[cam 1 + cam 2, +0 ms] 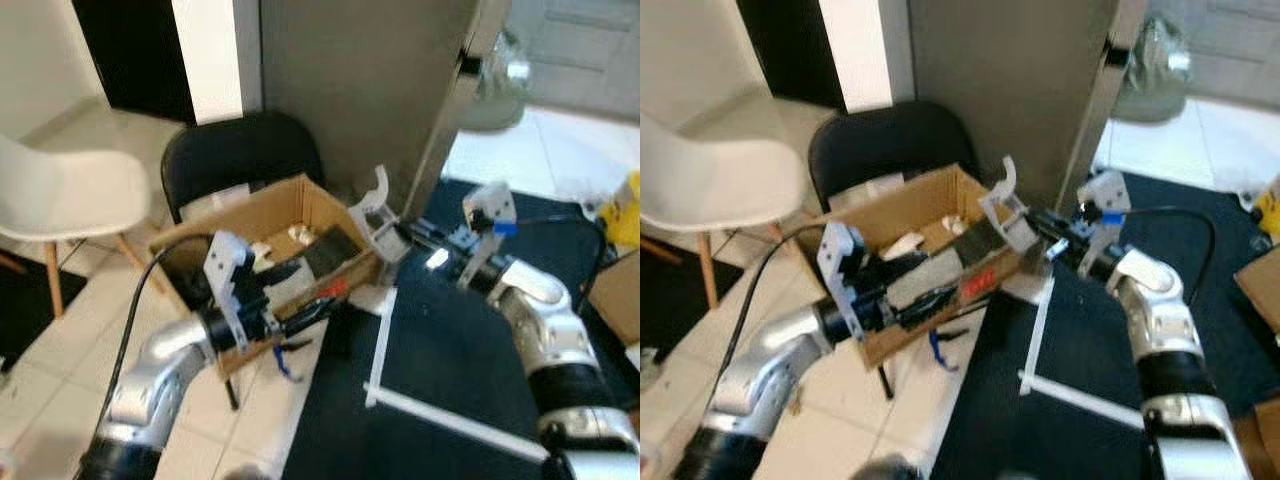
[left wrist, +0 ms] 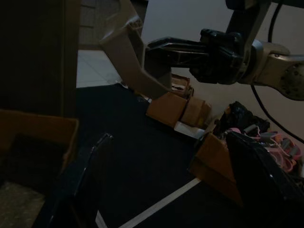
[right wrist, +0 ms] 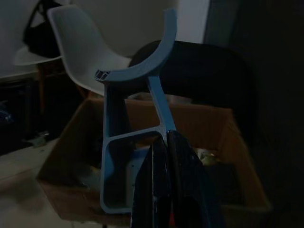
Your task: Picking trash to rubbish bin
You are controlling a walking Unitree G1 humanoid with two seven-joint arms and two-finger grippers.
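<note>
An open cardboard box [image 1: 262,205] stands on a black chair [image 1: 240,150] and holds crumpled paper [image 1: 902,243] and dark scraps. My right gripper [image 1: 408,236] is shut on a grey plastic bracket [image 1: 371,214] with a curved top, held just above the box's right corner. The right wrist view looks down the closed fingers [image 3: 167,164] at the bracket [image 3: 116,142] with the box [image 3: 228,142] beneath. My left gripper [image 1: 318,283] is open above the box's front edge, nothing between its fingers [image 2: 80,185].
A white chair [image 1: 70,190] stands to the left on the tiled floor. White plastic strips [image 1: 383,335] lie on the dark carpet [image 1: 450,350] to the right. A grey pillar [image 1: 370,80] rises behind the box. Cardboard pieces [image 1: 615,290] and a yellow item [image 1: 625,205] sit far right.
</note>
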